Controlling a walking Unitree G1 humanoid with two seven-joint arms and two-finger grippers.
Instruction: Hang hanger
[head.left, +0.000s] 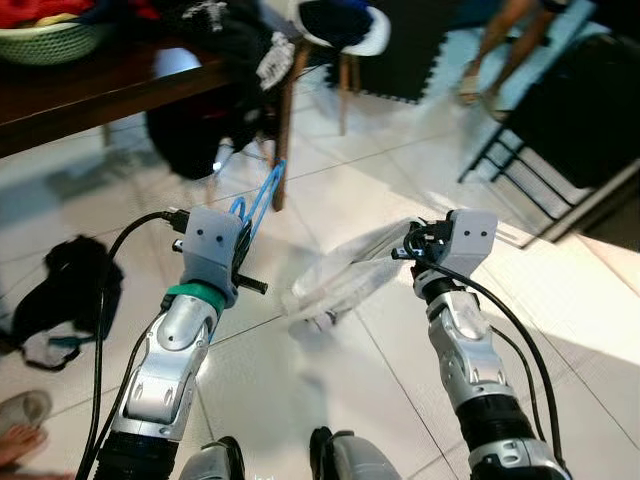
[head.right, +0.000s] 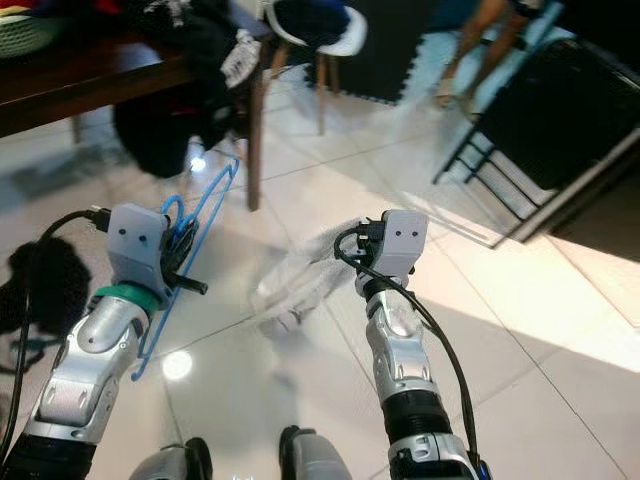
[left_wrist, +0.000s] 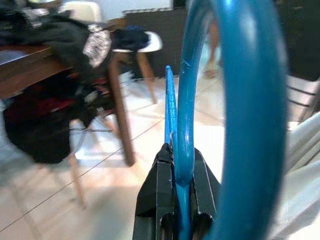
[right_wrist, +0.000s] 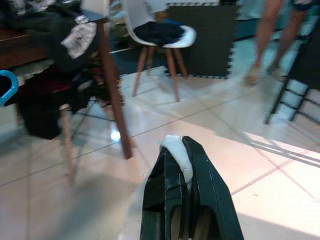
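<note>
Both silver arms reach forward over the tiled floor (head.left: 330, 400) — the left end effector (head.left: 243, 225) carries a blue hanger (head.left: 262, 205), the right end effector (head.left: 412, 248) a pale garment (head.left: 340, 275); a dark wooden table (head.left: 90, 90) stands beyond, clothes heaped at its edge.

- Bright blue plastic hanger (head.right: 196, 228), clamped between black fingers (left_wrist: 157, 185) of left gripper (left_wrist: 176, 165).
- White cloth (head.left: 345, 272), pinched in black fingers of right gripper (right_wrist: 186, 165).
- Silver arms, light grey wrist housings, green band on left wrist (head.left: 196, 293).
- Pale glossy floor tiles (head.left: 330, 190) with thin grey grout lines.
- Dark brown wooden table (head.left: 90, 85), far left, draped with black clothing (head.left: 215, 75) bearing a white printed patch.
- Pale green basket (head.left: 50, 42) on table, red fabric inside.
- White chair (right_wrist: 160, 30), brown wooden legs, dark navy cushion.
- Black garment (head.left: 70, 290) on floor, left.
- Black foam mat (right_wrist: 202, 40), far side.
</note>
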